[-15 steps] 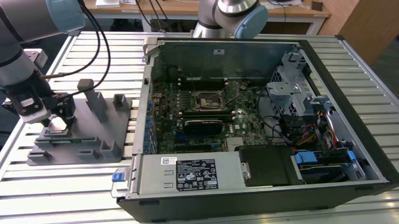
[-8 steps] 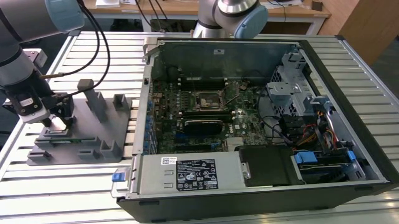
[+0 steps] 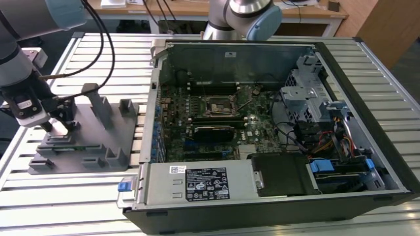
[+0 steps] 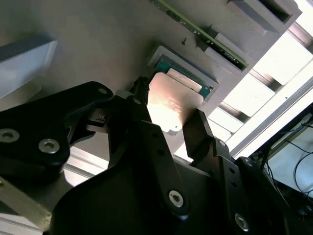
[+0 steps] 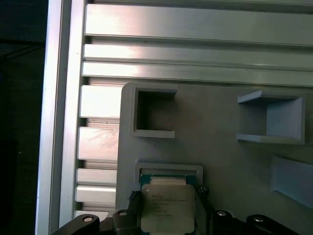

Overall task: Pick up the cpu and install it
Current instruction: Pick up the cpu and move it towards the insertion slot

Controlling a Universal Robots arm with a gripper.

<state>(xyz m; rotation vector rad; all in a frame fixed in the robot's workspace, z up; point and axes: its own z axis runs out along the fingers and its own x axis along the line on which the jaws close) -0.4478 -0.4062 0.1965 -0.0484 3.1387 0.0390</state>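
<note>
Fingers [image 5: 202,196] of the hand [image 5: 167,195] sit part open astride two opposite edges of the cpu [image 5: 166,213], not gripping it, at its square recess in the grey fixture [image 5: 220,161]. The fixture lies on the slatted aluminium table [image 3: 85,54], at the exterior view's left of the open computer case [image 3: 367,98], well apart from the motherboard socket [image 3: 219,104].

Tabletop [image 3: 98,54]: slatted silver aluminium, beneath and around the end effector [image 3: 58,127].
Desk [image 3: 315,12]: wooden, well beyond the end effector.
Light: bright glare on slats.
</note>
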